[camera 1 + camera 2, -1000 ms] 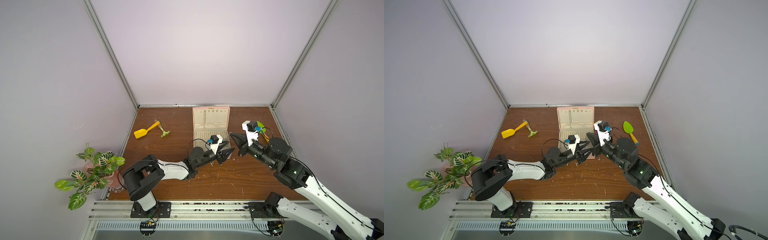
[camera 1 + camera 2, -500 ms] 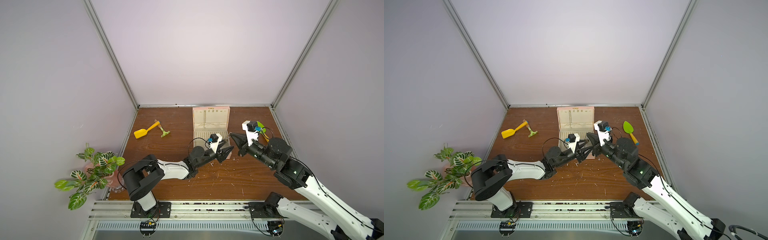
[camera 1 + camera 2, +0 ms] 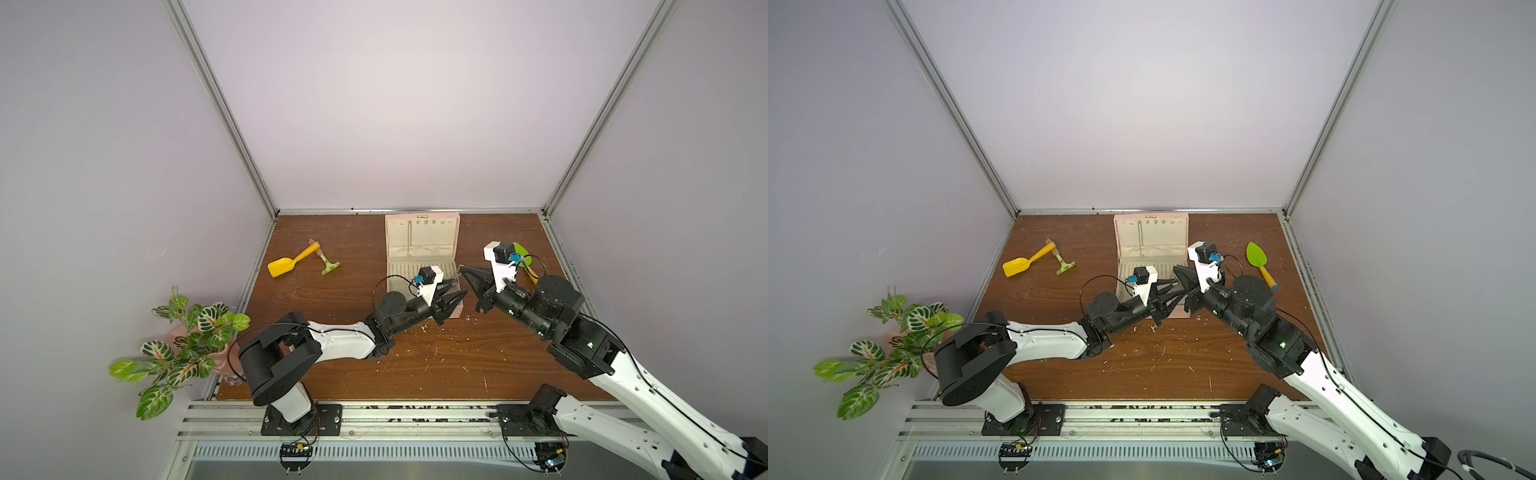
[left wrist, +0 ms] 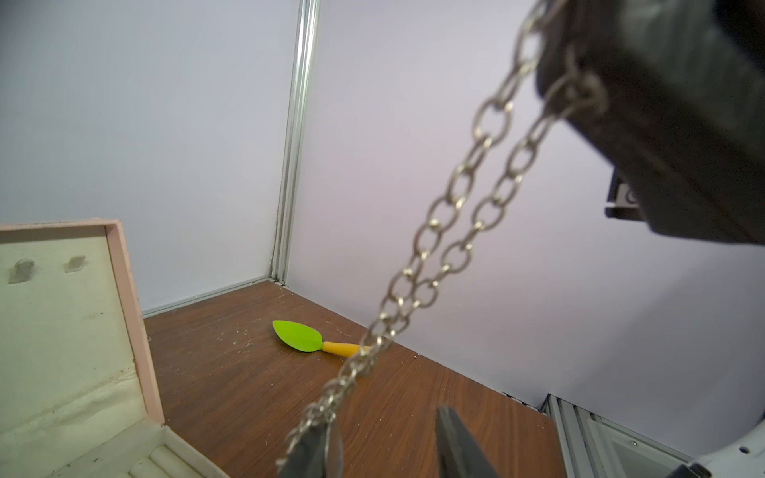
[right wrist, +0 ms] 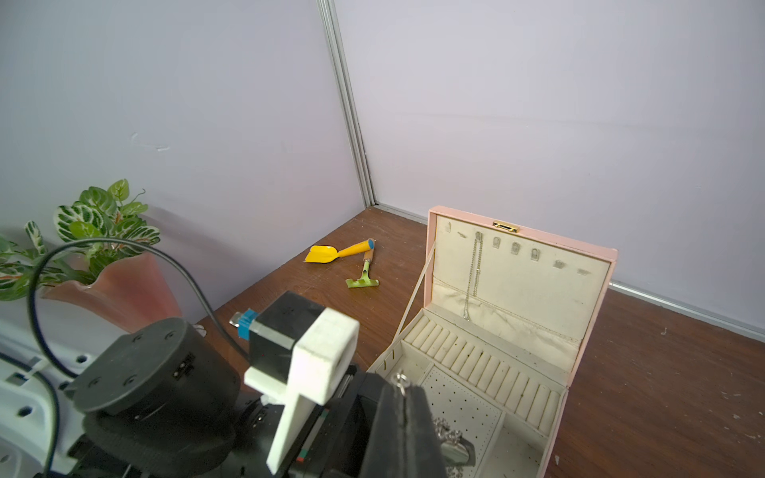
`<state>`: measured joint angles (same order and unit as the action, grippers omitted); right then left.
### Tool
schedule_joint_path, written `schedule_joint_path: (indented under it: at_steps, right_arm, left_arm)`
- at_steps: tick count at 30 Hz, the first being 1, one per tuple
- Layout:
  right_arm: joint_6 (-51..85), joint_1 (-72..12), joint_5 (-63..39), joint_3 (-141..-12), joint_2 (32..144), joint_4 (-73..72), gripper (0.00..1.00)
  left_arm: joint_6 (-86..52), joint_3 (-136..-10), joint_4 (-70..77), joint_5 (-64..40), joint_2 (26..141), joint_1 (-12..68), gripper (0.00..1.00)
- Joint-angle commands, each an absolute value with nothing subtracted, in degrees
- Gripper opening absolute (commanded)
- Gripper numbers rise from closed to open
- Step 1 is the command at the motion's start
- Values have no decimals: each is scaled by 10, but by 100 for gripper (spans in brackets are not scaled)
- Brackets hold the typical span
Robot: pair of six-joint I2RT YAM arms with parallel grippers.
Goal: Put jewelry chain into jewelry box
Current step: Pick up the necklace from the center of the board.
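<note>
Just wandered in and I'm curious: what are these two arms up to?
The right gripper is clamped on the jewelry chain, dangling it at the open pink jewelry box. The left gripper, jaws apart, sits at the chain's lower end, which lies against one finger. The chain is not yet released into the box.

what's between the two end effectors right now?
The jewelry chain: a doubled strand hangs from the shut right end effector down to one finger of the open left end effector. Clearest in the left wrist view.
</note>
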<state>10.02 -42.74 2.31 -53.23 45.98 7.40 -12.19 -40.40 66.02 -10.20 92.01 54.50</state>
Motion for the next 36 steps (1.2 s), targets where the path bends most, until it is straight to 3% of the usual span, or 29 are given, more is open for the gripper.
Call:
schedule_joint_path:
  at_steps: [1, 5, 10, 16, 25, 36]
  right_arm:
    - [108, -430, 34, -530, 454, 63, 0]
    - [109, -429, 35, -531, 453, 63, 0]
    - [108, -429, 37, -531, 450, 62, 0]
    - [113, -429, 44, -524, 450, 60, 0]
    - [173, -424, 116, -465, 470, 64, 0]
    - [261, -408, -32, -250, 460, -117, 0]
  left_arm:
    - [-117, -404, 667, -115, 909, 540, 37]
    - [-121, -404, 667, -123, 913, 540, 27]
    - [-126, -403, 667, -120, 915, 540, 22]
    - [-126, -396, 667, -113, 909, 540, 1]
    - [-155, -347, 622, -194, 853, 539, 1]
    - [-141, -431, 323, -258, 818, 539, 1]
